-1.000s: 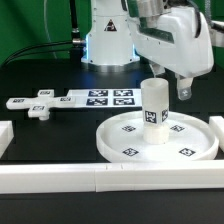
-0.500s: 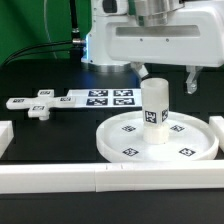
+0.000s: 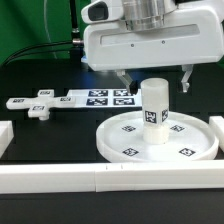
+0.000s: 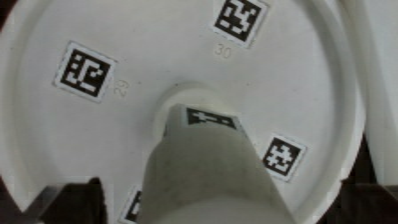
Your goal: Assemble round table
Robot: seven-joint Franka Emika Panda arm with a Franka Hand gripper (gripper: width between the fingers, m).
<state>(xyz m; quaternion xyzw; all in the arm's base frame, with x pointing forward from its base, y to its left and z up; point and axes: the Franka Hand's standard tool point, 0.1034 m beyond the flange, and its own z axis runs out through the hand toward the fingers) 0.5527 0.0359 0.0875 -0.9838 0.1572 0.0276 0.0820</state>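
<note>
Two fingers [image 3: 186, 80] of gripper [image 3: 155, 86] spread wide, either side of leg [image 3: 153, 108] top, gripping nothing. Leg upright on hub of disc [image 3: 195, 140], disc flat on tabletop [image 3: 40, 130]. Base piece [image 3: 40, 106] well apart, at exterior view's left beside marker board [image 3: 105, 98].

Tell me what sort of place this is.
Probably a robotics lab bench: a black table fenced by white rails, a marker board, and a tagged disc with a leg standing on it under the arm.

Disc [image 4: 157, 52] rim visible along wrist view's left and right sides
</note>
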